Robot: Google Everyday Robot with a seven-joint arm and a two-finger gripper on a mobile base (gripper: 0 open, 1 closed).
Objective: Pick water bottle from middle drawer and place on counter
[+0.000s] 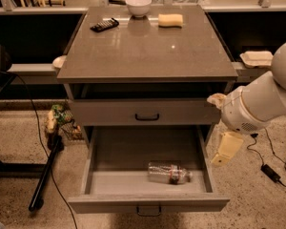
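Item one, the gripper (227,149): it hangs at the end of the white arm (257,104), outside the right side wall of the middle drawer (148,203) and above the floor. Its fingers stand apart, and it carries nothing. Item two, the water bottle (169,173): it is on the drawer side of the gripper and a little lower, past the side wall. It lies on its side on the tray floor near the front wall with its cap end pointing toward the gripper, probably because a light round bottle settles flat. Item three, the middle drawer: it is pulled well out just beside the gripper, so the tray is open from above and you have a way down to the bottle. Item four, the counter (148,51): it lies above the gripper and across from it, over the shut upper drawer (114,112). Item five, counter stock, all at the edge farthest from the gripper: a white bowl (138,5), a yellow sponge (170,20) and a dark handset (104,25). By my judgement the near part suits the placement. The pick is not yet begun, and the side wall between gripper and bottle calls for an approach from above.
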